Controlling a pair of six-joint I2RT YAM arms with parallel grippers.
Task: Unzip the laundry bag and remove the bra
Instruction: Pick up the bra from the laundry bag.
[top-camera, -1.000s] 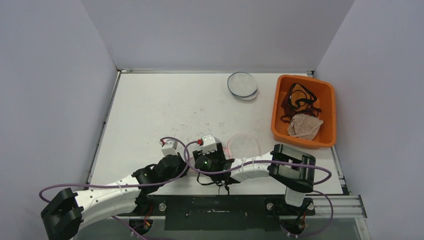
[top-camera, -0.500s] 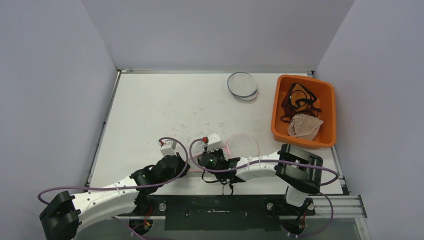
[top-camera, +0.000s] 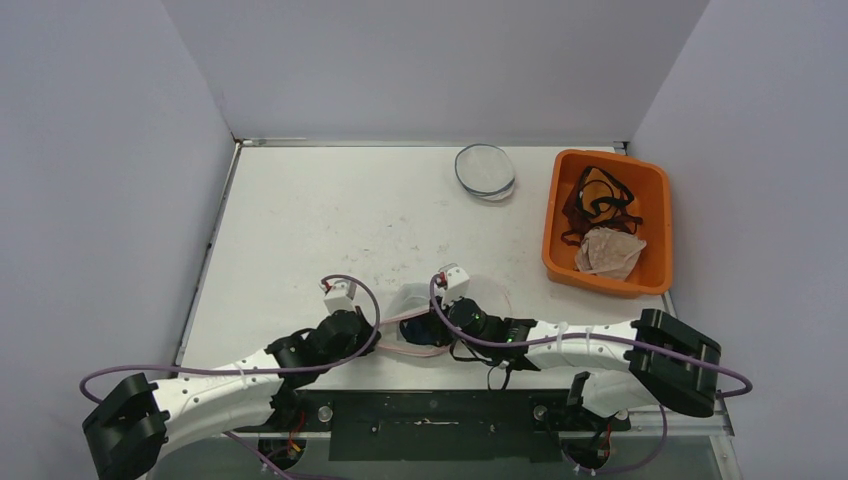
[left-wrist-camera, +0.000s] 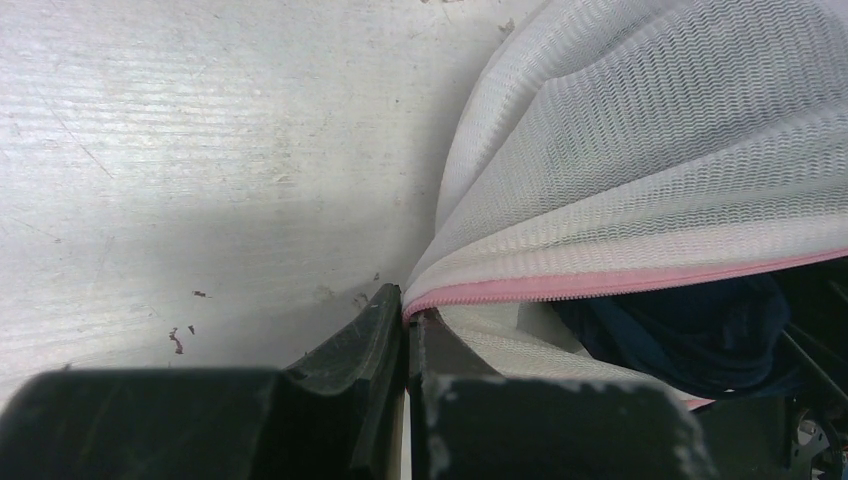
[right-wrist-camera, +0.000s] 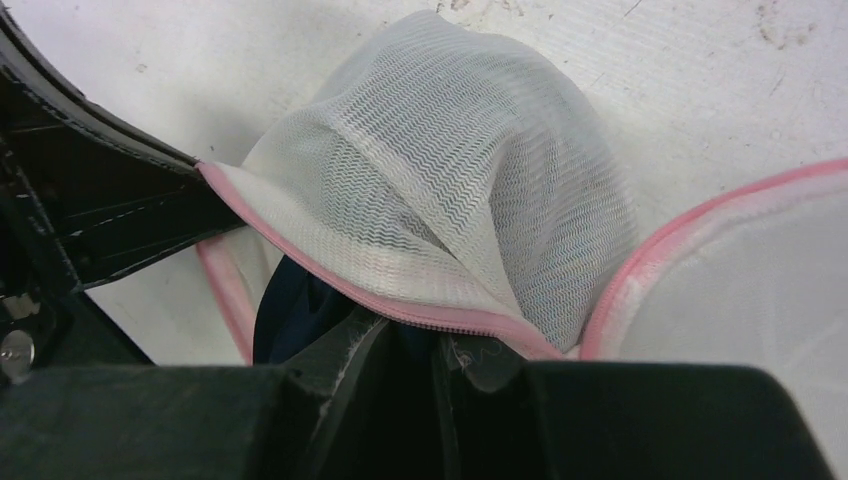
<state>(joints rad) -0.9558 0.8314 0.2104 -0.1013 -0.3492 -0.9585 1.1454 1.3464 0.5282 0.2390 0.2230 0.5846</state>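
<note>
I've got the table (top-camera: 330, 220) with an orange bin (top-camera: 600, 283) of garments at its far right. The bag (left-wrist-camera: 640, 150), white mesh with a pink zip edge, sits near the front edge between both arms, mouth agape. The navy bra (left-wrist-camera: 690, 330) lies inside it, under the pink rim. My left gripper (left-wrist-camera: 405, 320) is pinched tight on that rim. The right gripper (right-wrist-camera: 410, 335) reaches into the mouth, fingers nearly together, apparently nipping the bra, though it's dark in there.
</note>
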